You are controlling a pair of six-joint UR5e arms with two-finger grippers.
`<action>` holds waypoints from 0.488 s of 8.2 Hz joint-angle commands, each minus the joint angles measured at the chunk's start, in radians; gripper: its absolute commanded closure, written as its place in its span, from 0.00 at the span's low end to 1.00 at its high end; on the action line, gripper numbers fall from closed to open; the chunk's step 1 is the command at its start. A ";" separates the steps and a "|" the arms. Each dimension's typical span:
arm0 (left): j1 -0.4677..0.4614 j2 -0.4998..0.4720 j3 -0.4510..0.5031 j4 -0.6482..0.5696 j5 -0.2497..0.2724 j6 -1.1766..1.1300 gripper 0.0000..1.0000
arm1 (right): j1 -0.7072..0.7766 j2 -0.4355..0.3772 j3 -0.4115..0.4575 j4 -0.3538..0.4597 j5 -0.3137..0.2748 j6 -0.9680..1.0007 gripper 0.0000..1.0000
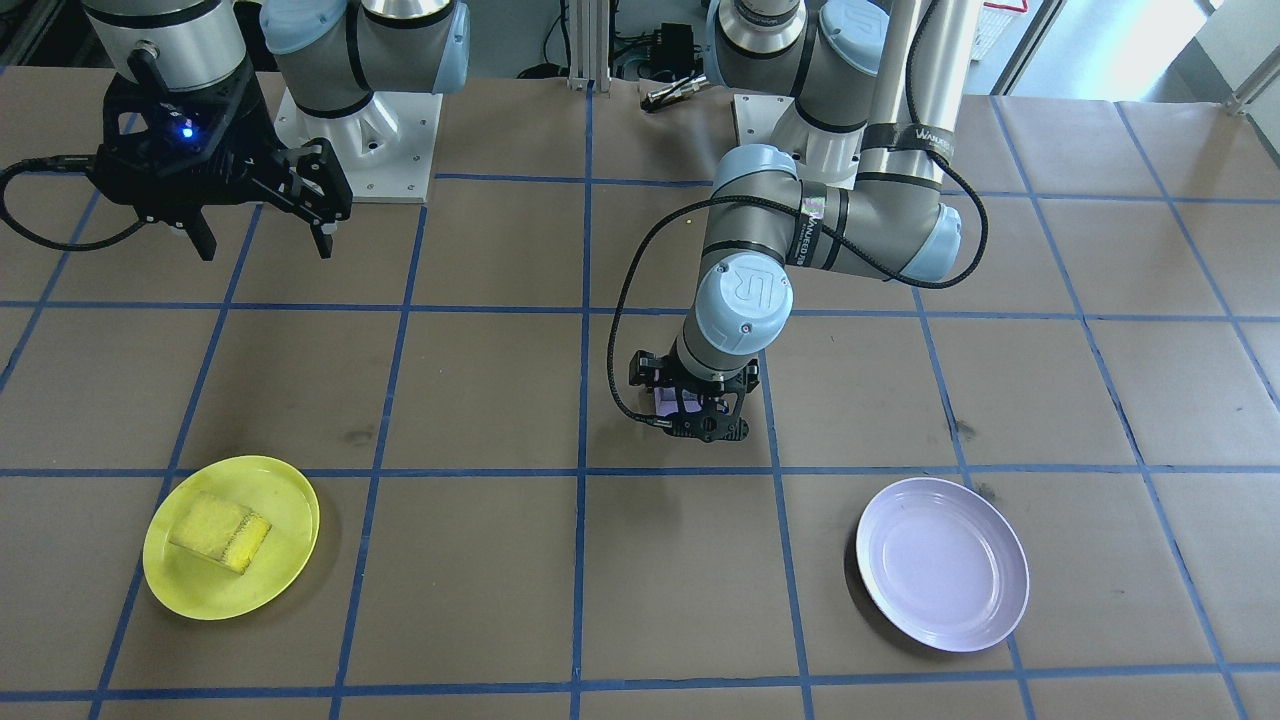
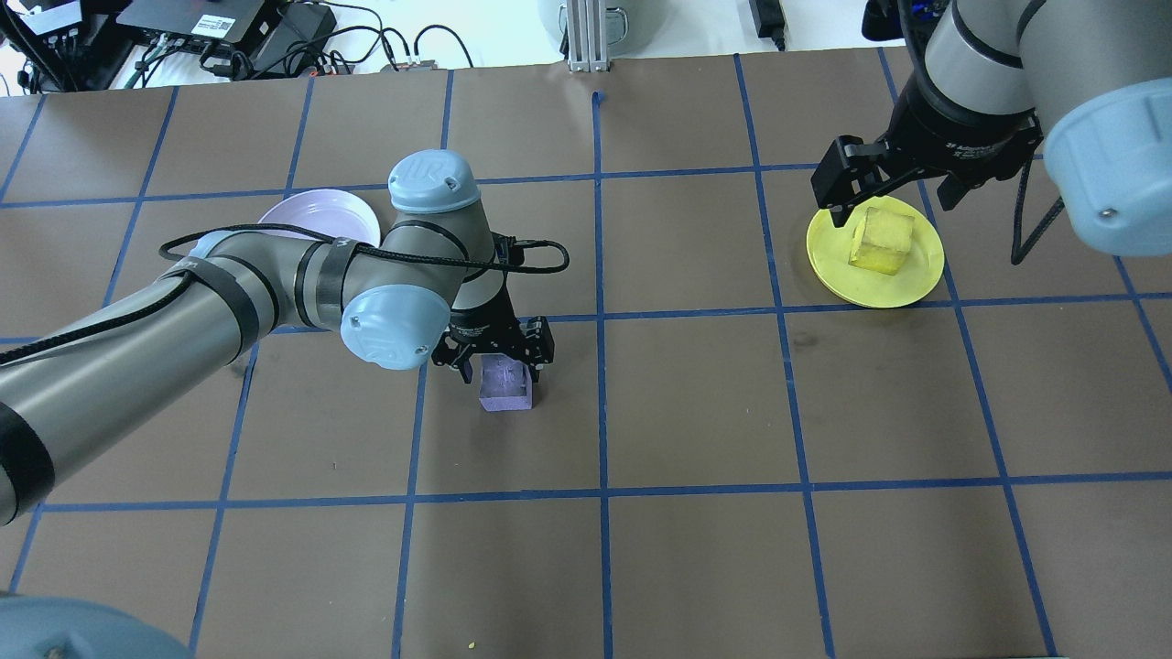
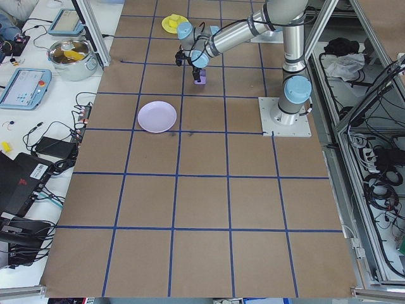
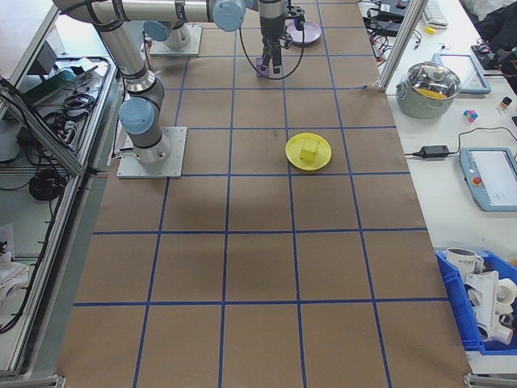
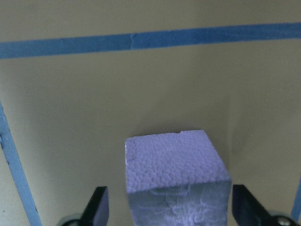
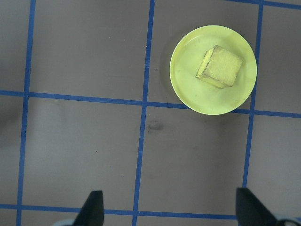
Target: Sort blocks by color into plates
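In the front-facing view, half of the task looks done: the yellow block (image 1: 220,532) lies inside the yellow plate (image 1: 290,560) at the lower left of the frame. The lavender plate (image 1: 943,563) at the lower right holds nothing. The left pincer (image 1: 697,408) is low at the centre of the frame, with a little purple showing under it. The right pincer (image 1: 265,232), at the upper left, hangs apart and holds nothing.

In the overhead view, the purple block (image 2: 506,383) stands on the brown surface (image 2: 824,549) just left of the centre, well apart from the lavender plate (partly hidden behind the left arm). The left pincer straddles it from above.

In the left wrist view, the purple block fills the lower centre. It is cube-like, with a rough, pebbled foam skin. The two fingers (image 5: 97,207) stand apart on both sides of it, with gaps showing, so I judge that the grasp is not yet closed.

In the right wrist view, the yellow block sits tilted in its plate at the upper right.

What remains, I think, is to grip the purple block and bring it to the lavender plate.
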 commanded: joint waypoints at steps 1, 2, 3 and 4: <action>0.000 -0.014 -0.002 0.037 0.000 0.001 0.75 | -0.001 0.003 0.000 -0.017 -0.006 -0.016 0.00; 0.000 -0.013 0.000 0.037 0.003 0.009 1.00 | -0.001 0.003 0.000 -0.020 -0.004 -0.015 0.00; 0.000 -0.013 0.003 0.037 0.002 0.016 1.00 | -0.001 0.003 0.000 -0.019 -0.006 -0.022 0.00; 0.002 -0.011 0.004 0.036 0.014 0.018 1.00 | -0.001 0.003 0.000 -0.022 -0.003 -0.059 0.00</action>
